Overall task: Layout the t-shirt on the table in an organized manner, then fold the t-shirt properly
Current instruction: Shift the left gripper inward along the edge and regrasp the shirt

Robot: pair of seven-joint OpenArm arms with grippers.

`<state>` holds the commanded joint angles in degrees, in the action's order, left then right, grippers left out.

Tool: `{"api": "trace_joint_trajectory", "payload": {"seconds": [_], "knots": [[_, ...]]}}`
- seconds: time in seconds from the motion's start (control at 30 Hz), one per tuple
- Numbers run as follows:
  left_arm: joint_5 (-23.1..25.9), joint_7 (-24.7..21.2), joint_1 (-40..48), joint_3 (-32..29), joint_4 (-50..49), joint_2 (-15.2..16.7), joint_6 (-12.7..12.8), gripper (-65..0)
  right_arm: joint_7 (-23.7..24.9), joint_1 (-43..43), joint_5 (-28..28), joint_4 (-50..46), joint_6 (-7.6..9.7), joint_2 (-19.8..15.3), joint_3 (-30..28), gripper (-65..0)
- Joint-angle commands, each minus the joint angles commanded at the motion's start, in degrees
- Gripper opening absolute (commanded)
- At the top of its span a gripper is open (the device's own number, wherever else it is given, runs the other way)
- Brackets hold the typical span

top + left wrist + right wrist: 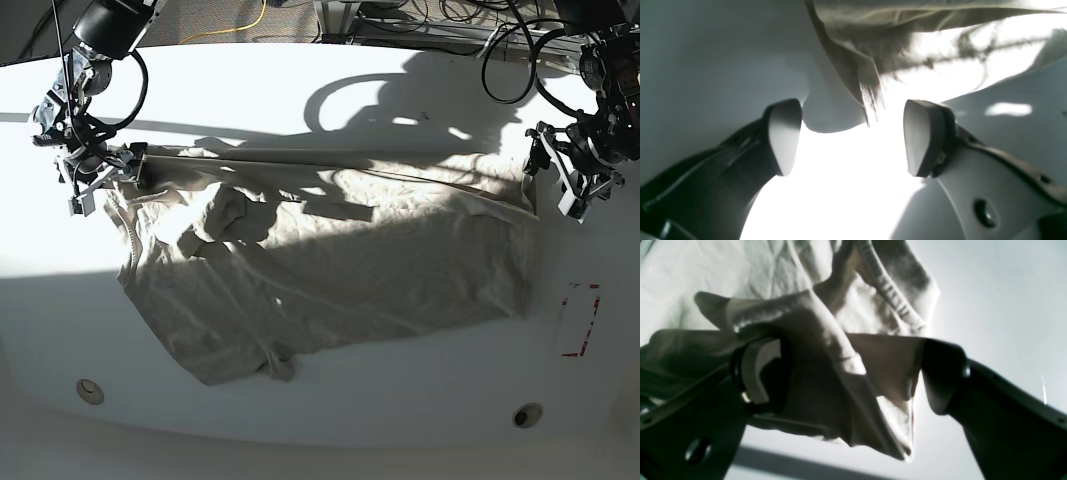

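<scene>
The right end effector [853,373] sits at the shirt's [330,260] far-left corner, jaws apart with a bunched fold of cloth between them. The shirt lies spread and wrinkled across the middle of the tabletop [320,420]. Off the shirt's right edge, the left end effector [850,136] has its fingers parted, holding nothing.

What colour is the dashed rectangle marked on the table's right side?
Red: the dashed rectangle mark on the smooth white table, clearest in the base view.
</scene>
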<state>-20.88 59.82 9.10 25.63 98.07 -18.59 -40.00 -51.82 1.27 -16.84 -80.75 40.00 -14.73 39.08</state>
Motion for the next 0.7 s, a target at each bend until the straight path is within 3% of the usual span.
{"api": "trace_joint_trajectory", "payload": {"seconds": [0.2,0.4,0.53,0.7], "knots": [[4.2,-0.1,-1.2,-0.3,-0.6,3.3,0.0,-21.7,0.0,0.0,0.0,-0.2,0.0,0.1,-0.1,-6.8],[8.8,-0.4,-3.7,-1.1,-5.8,3.8,0.0,-21.7,0.0,0.0,-0.1,-0.2,0.0,0.2,-0.1,-6.8],[10.1,-4.7,-4.4,-1.1,-9.0,3.8,0.0,-21.7,0.0,0.0,-0.1,-0.2,0.0,0.1,-0.1,-6.8],[11.3,-6.0,-4.7,-1.1,-11.6,3.8,0.0,-23.3,0.0,0.0,-0.1,-0.2,0.0,0.1,-0.1,-6.8]]}}
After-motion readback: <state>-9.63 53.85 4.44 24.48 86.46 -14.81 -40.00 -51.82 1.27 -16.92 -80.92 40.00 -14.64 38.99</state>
